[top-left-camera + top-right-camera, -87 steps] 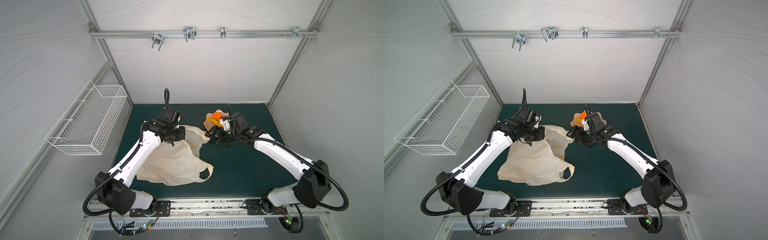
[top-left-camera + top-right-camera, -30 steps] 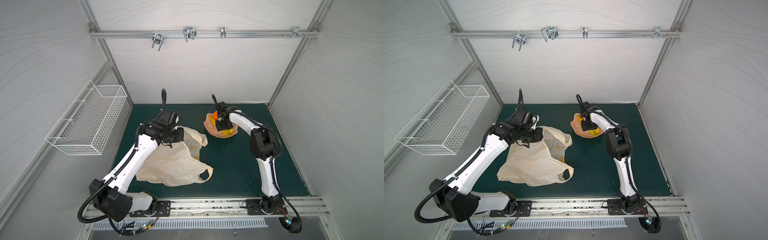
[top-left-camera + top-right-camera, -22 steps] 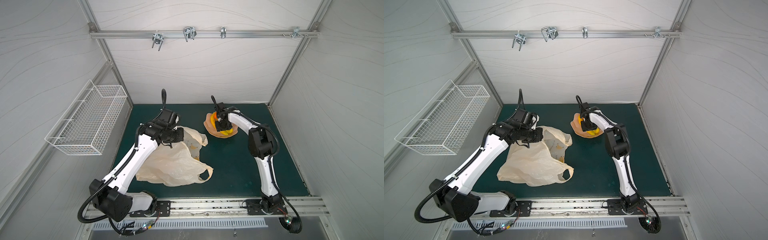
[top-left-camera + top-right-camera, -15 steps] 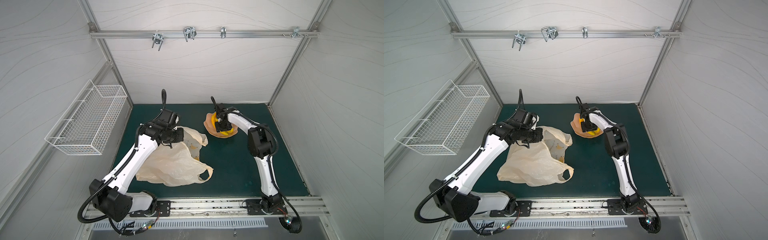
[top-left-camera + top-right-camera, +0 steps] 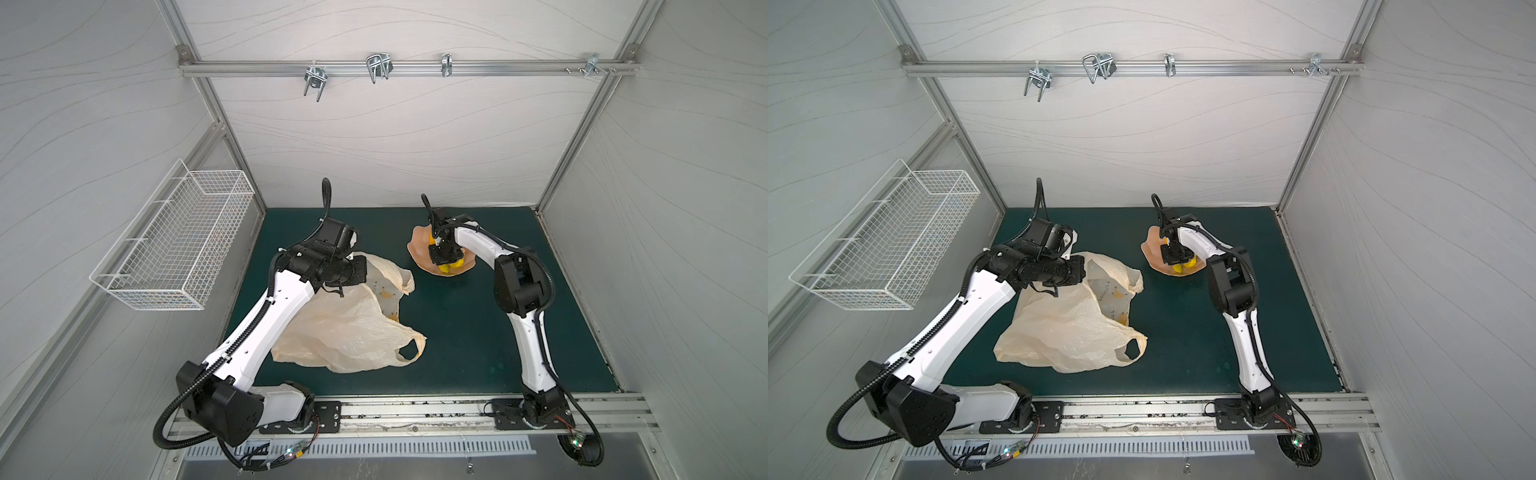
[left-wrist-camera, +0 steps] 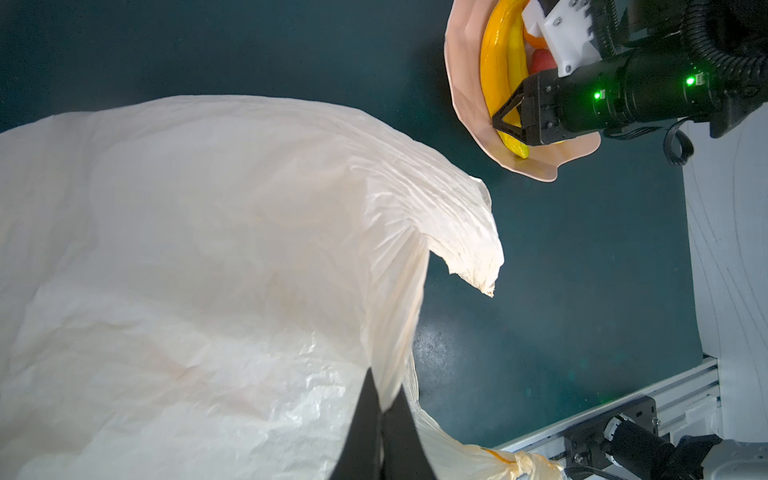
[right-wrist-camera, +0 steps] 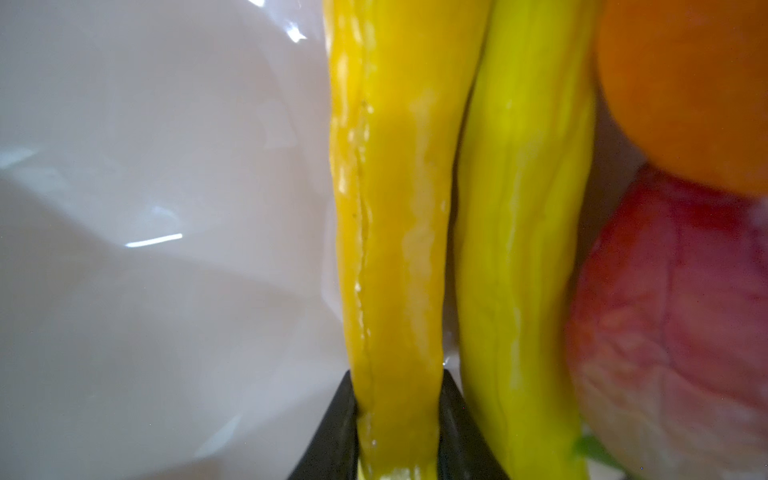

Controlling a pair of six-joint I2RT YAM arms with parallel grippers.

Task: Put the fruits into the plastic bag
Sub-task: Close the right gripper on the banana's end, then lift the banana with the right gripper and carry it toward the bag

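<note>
The cream plastic bag (image 5: 349, 328) (image 5: 1067, 328) lies crumpled on the green mat, left of centre. My left gripper (image 6: 382, 409) (image 5: 360, 271) is shut on a fold of the bag's rim and holds it lifted. A pink bowl (image 5: 419, 245) (image 6: 463, 108) stands at the back, right of the bag. My right gripper (image 7: 398, 378) (image 5: 444, 259) reaches down into it and is shut on a yellow banana (image 7: 395, 208). Beside that one lie another banana (image 7: 523, 249), an orange (image 7: 685, 83) and a red fruit (image 7: 673, 311).
A white wire basket (image 5: 178, 245) hangs on the left wall. A metal rail with hooks (image 5: 376, 72) crosses the back wall high up. Bare green mat (image 5: 457, 332) stretches between the bag and the right arm's base. An aluminium rail (image 5: 415, 411) borders the front.
My right arm swung from beside the bag's mouth back over the bowl, lowered into it, and its jaws closed on a banana. The left gripper kept holding the bag's rim.
</note>
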